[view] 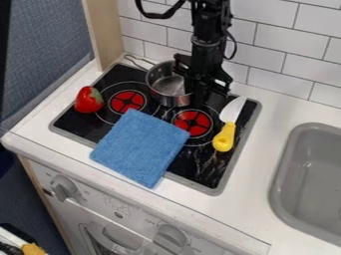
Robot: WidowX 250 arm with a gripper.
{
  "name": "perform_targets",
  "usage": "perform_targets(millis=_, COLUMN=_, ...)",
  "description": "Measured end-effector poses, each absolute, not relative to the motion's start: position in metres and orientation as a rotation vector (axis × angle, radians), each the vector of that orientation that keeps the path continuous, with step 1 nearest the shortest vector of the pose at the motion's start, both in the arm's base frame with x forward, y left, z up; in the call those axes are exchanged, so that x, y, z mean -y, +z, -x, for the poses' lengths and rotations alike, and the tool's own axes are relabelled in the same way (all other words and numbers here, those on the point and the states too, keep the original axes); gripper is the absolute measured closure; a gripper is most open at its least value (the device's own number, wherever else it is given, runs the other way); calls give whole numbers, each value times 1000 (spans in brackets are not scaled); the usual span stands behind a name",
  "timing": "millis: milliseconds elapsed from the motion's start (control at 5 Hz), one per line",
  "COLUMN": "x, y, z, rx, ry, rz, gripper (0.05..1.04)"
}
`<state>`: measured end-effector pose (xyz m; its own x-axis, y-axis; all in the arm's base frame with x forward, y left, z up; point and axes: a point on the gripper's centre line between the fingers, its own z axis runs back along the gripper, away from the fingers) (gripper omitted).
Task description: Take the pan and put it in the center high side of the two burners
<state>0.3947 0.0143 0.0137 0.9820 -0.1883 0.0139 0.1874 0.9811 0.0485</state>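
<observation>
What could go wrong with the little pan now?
The pincer is right by the rim of the pan, so a small bump might tip or twist it. The pan's handle points to the back corner, near the wall tiles, and could knock them if the pan turns. The knife lies on the stove on the pincer's other side, so it might get nudged if the arm swings that way.

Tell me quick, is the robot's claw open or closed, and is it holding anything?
Claw: beside the metal pan; nearly closed; can't tell if it's holding it.
</observation>
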Motion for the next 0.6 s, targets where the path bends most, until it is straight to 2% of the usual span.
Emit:
perform_targets(millis=200, x=-10, y=33, z=-395, rx=79, ry=-133, rz=-7, gripper=541)
perform_targets(millis=400, x=-17, y=65, z=-390, rx=163, ry=-58, rz=2, gripper=241)
perform_targets(millis=600, x=-20, y=81, z=-379, rx=194, ry=6, rz=-19, gripper=74)
